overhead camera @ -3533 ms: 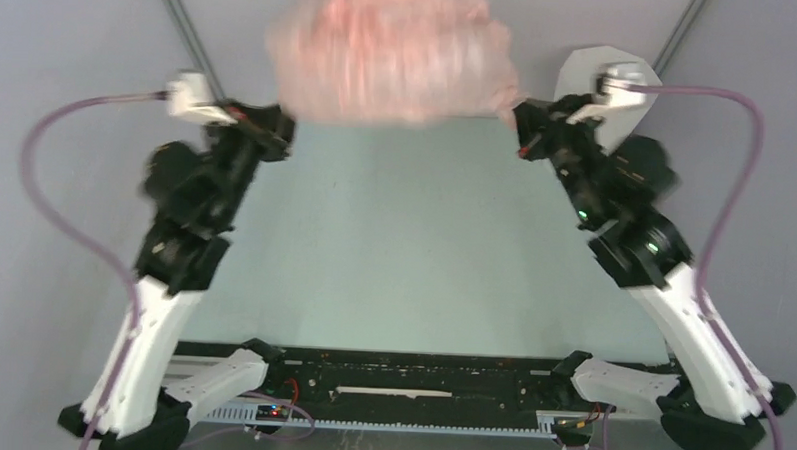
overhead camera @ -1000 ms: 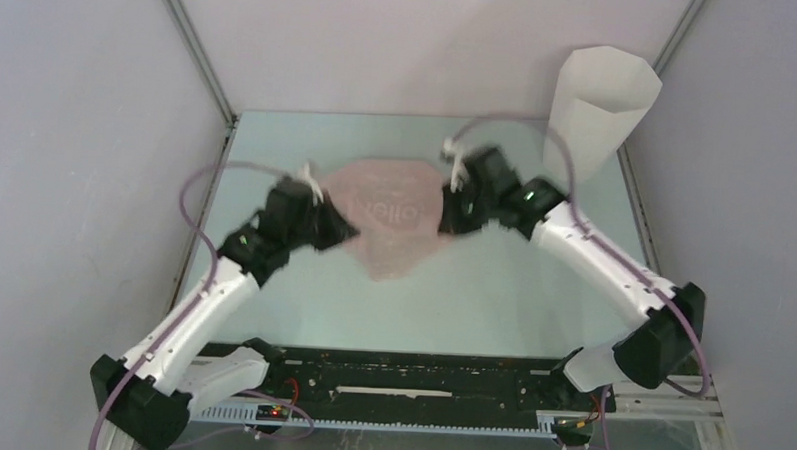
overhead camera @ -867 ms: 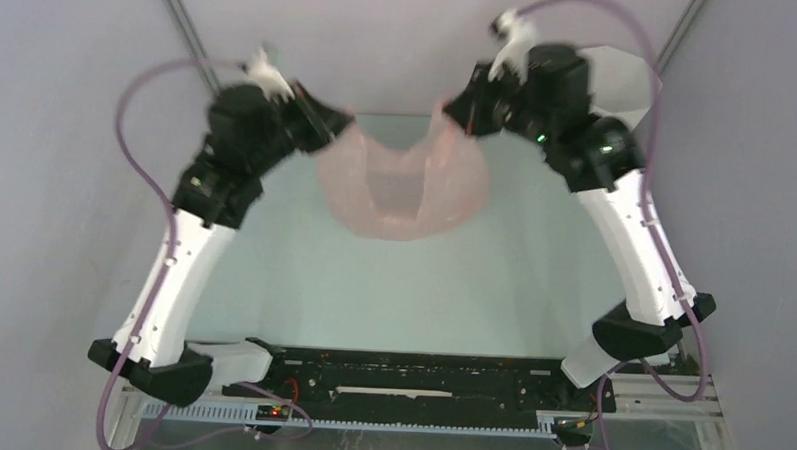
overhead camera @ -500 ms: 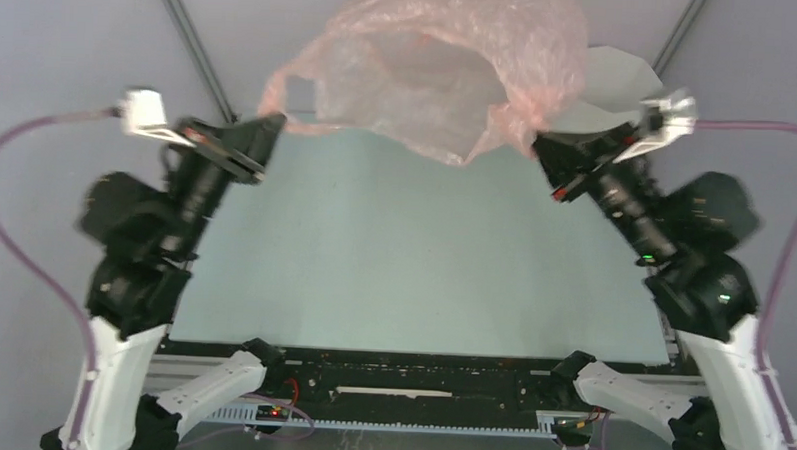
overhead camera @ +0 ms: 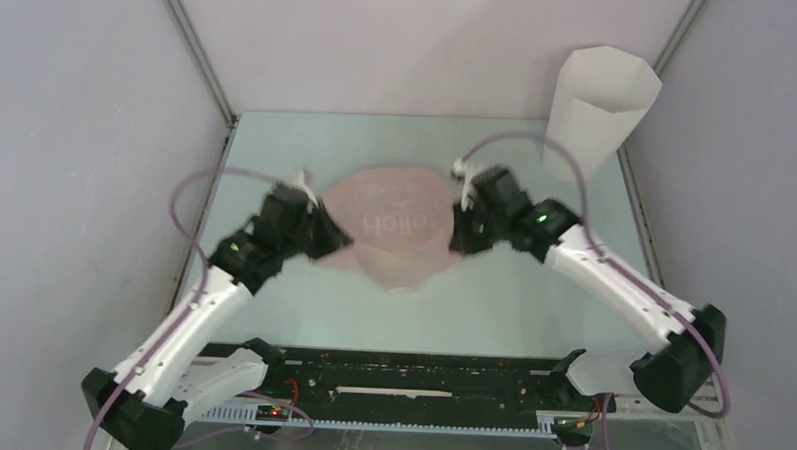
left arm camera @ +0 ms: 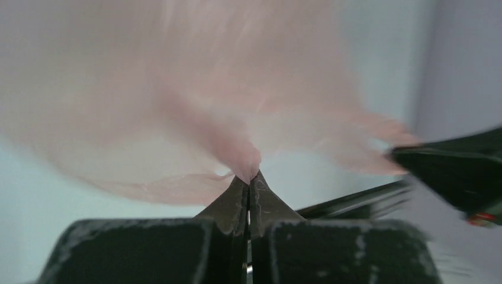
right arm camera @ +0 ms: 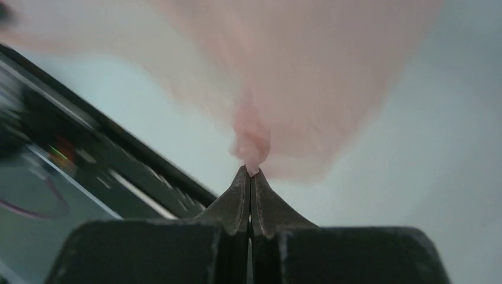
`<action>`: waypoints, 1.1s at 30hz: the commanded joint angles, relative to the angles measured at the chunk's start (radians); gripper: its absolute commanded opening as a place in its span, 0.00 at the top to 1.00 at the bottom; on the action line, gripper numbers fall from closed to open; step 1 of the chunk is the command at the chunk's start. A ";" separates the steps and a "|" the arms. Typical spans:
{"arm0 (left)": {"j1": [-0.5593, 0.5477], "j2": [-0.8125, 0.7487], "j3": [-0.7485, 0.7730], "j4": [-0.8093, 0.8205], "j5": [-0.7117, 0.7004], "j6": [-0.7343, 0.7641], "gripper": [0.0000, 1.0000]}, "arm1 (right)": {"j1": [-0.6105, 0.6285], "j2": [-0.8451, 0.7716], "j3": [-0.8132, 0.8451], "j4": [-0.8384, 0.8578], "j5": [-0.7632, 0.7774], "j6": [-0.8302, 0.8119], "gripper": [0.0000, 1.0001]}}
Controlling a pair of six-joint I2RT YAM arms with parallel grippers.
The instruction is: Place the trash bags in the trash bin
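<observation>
Top external: at the bench (overhead camera: 531, 315) centre, the bag (overhead camera: 394, 230) is pinched by left gripper (overhead camera: 336, 241) and right gripper (overhead camera: 457, 237); film could be torn if overstretched toward the far-right-corner bin (overhead camera: 599, 107).

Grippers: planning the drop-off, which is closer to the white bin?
The right gripper, pinching the pink bag's edge nearest the bin; the left gripper holds the opposite edge.

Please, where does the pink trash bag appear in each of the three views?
Top external: trash bag spread over the table's middle, between left hand and right hand.
Left wrist: trash bag blurred across the upper frame, pinched by that hand.
Right wrist: trash bag upper centre, pinched likewise.
Shared landmark: the pale green table.
</observation>
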 commanded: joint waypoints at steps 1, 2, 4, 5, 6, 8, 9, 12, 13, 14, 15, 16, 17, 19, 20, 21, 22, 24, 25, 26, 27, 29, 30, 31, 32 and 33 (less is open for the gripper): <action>0.014 0.089 0.663 0.059 0.002 0.072 1.00 | -0.061 -0.073 0.528 -0.031 0.022 -0.019 1.00; 0.014 0.131 0.808 0.044 0.013 0.089 1.00 | -0.063 -0.045 0.669 -0.073 0.036 -0.028 1.00; 0.013 0.203 1.070 0.034 0.032 0.094 1.00 | -0.059 0.005 0.951 -0.142 0.056 -0.036 1.00; 0.007 0.227 1.169 0.041 0.040 0.090 1.00 | -0.053 0.021 1.063 -0.157 0.068 -0.037 1.00; -0.001 0.243 1.247 0.052 0.045 0.095 1.00 | -0.043 0.024 1.161 -0.153 0.081 -0.040 1.00; -0.020 0.230 1.286 0.067 0.018 0.126 1.00 | -0.028 -0.023 1.124 -0.056 0.090 -0.049 1.00; -0.023 0.198 1.234 0.074 -0.011 0.142 1.00 | -0.026 -0.091 1.018 0.025 0.088 -0.059 1.00; -0.023 0.062 0.910 0.066 -0.186 0.132 1.00 | -0.045 -0.232 0.621 0.207 0.172 -0.051 1.00; -0.020 0.017 0.763 0.077 -0.217 0.126 1.00 | -0.063 -0.253 0.506 0.225 0.185 -0.027 1.00; -0.013 -0.020 0.600 0.093 -0.225 0.107 1.00 | -0.090 -0.261 0.389 0.227 0.178 0.013 1.00; -0.001 -0.045 0.433 0.119 -0.202 0.086 1.00 | -0.118 -0.255 0.286 0.212 0.148 0.063 1.00; 0.016 -0.053 0.291 0.144 -0.138 0.058 1.00 | -0.146 -0.238 0.194 0.197 0.080 0.119 1.00; 0.029 -0.048 0.171 0.158 -0.085 0.026 1.00 | -0.168 -0.210 0.104 0.194 -0.001 0.154 1.00; 0.030 -0.040 -0.003 0.195 0.025 -0.003 1.00 | -0.175 -0.147 -0.008 0.173 -0.127 0.188 1.00; 0.023 -0.056 -0.053 0.206 0.038 -0.022 1.00 | -0.164 -0.123 -0.031 0.154 -0.149 0.197 1.00; 0.016 -0.081 -0.091 0.218 0.040 -0.035 1.00 | -0.150 -0.114 -0.048 0.151 -0.156 0.200 1.00; 0.013 -0.111 -0.112 0.229 0.038 -0.042 1.00 | -0.133 -0.114 -0.055 0.165 -0.158 0.196 1.00; 0.019 -0.143 -0.087 0.225 0.007 -0.018 1.00 | -0.127 -0.116 -0.038 0.210 -0.177 0.184 1.00; 0.027 -0.135 -0.040 0.200 -0.009 0.003 1.00 | -0.135 -0.110 -0.006 0.214 -0.183 0.184 1.00; 0.039 -0.115 0.031 0.172 -0.010 0.023 1.00 | -0.148 -0.099 0.036 0.210 -0.194 0.186 1.00; 0.050 -0.083 0.114 0.146 0.000 0.047 1.00 | -0.163 -0.080 0.086 0.201 -0.211 0.188 1.00; 0.057 -0.013 0.316 0.101 0.017 0.106 1.00 | -0.181 -0.032 0.206 0.175 -0.246 0.183 1.00; 0.057 0.018 0.392 0.085 0.023 0.139 1.00 | -0.183 -0.002 0.252 0.159 -0.253 0.175 1.00; 0.057 0.041 0.456 0.069 0.012 0.164 1.00 | -0.182 0.018 0.289 0.144 -0.261 0.167 1.00; 0.058 0.059 0.510 0.052 -0.018 0.187 1.00 | -0.182 0.036 0.324 0.117 -0.261 0.157 1.00; 0.057 0.070 0.551 0.038 -0.053 0.208 1.00 | -0.183 0.052 0.353 0.093 -0.254 0.154 1.00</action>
